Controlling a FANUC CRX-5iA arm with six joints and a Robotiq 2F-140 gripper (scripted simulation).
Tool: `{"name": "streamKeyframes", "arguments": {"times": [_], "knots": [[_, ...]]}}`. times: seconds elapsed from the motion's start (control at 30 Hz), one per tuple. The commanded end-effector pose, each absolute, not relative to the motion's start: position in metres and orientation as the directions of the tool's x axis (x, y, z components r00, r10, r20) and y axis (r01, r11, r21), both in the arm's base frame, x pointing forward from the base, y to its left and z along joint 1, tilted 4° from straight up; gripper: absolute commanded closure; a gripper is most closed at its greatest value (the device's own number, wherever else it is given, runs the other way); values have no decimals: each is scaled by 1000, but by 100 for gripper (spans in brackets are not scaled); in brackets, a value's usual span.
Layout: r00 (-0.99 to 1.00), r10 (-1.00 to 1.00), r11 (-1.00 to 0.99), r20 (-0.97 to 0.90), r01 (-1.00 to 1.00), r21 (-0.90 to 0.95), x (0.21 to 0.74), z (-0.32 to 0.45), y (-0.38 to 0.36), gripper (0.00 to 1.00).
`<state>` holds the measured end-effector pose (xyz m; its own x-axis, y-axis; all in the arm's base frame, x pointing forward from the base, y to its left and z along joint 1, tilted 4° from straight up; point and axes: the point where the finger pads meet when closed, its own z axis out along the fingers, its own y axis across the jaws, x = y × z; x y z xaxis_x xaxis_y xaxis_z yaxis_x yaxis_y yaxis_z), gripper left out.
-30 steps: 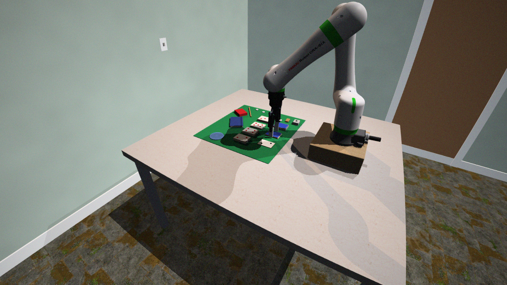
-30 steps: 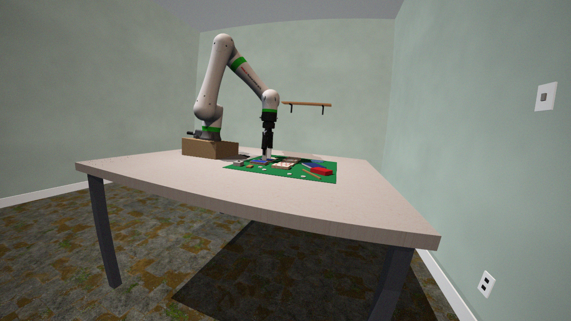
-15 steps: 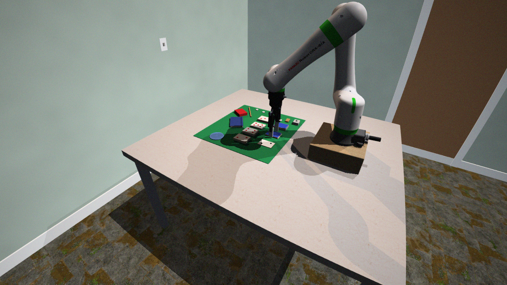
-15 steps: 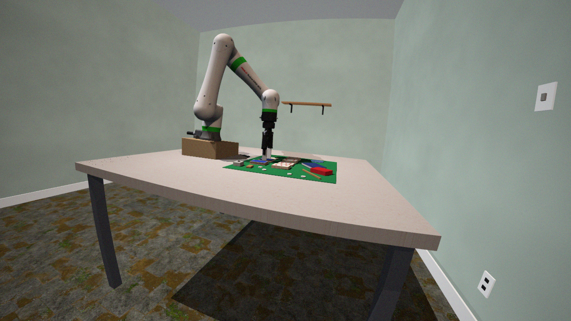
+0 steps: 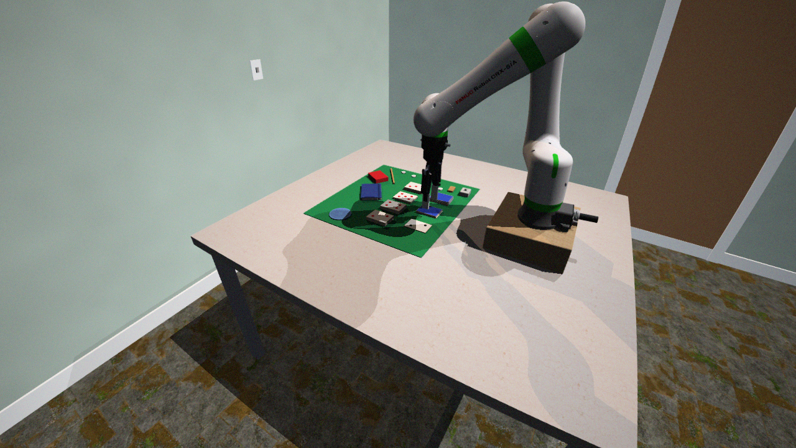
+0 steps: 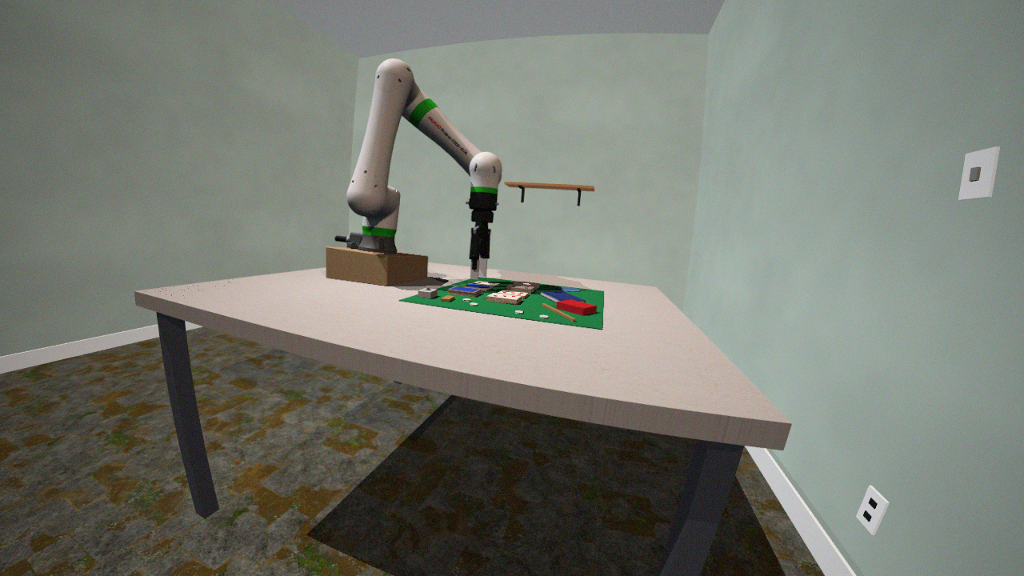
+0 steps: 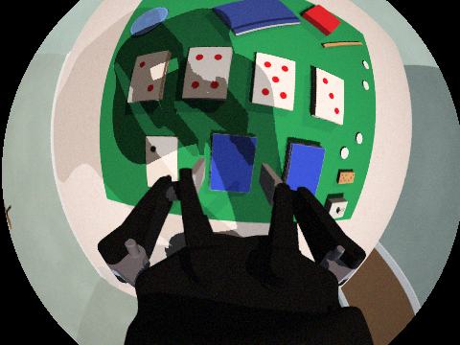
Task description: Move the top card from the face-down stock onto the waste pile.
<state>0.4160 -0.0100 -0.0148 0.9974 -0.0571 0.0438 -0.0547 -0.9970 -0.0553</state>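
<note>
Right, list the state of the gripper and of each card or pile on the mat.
gripper: open, holding nothing, above the blue card.
blue card: face down, flat, free of the fingers.
stock: face down, stacked, beside the blue card.
white card: face up, flat, one dark pip.
far-row cards: face up, red pips.
</note>
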Motion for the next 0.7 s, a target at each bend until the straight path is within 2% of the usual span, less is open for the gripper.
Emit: {"name": "streamKeyframes", "arguments": {"times": [0.0, 0.23, 0.67], "knots": [[997, -57, -997, 44, -55, -55, 415, 0, -11, 50], [997, -57, -997, 44, -55, -55, 414, 26, -12, 50], [997, -57, -997, 44, -55, -55, 414, 26, -12, 50]]}}
